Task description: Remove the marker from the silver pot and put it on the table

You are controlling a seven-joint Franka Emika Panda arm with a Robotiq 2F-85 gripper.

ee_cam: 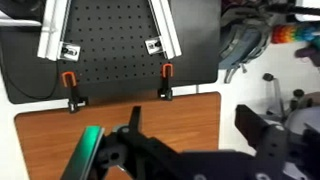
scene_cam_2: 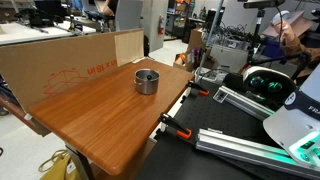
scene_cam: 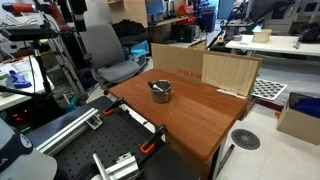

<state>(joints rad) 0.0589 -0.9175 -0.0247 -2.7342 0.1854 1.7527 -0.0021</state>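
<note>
The silver pot (scene_cam: 160, 91) stands on the reddish-brown table (scene_cam: 200, 120), near its middle in both exterior views (scene_cam_2: 147, 81). The marker (scene_cam: 157, 86) is a thin white stick with a black end that lies inside the pot and leans on its rim (scene_cam_2: 150, 74). In the wrist view my gripper (ee_cam: 196, 124) is open and empty, its two dark fingers wide apart above the table's edge (ee_cam: 170, 125). The pot and the marker are mostly hidden behind the gripper in the wrist view. The gripper itself shows in the first exterior view but not in the second.
Cardboard sheets (scene_cam: 230, 72) (scene_cam_2: 60, 62) stand along one table edge. A black perforated board (ee_cam: 110, 45) with aluminium rails and orange clamps (ee_cam: 70, 92) adjoins the table. An office chair (scene_cam: 105, 55) and a cardboard box (scene_cam: 300, 115) stand beyond.
</note>
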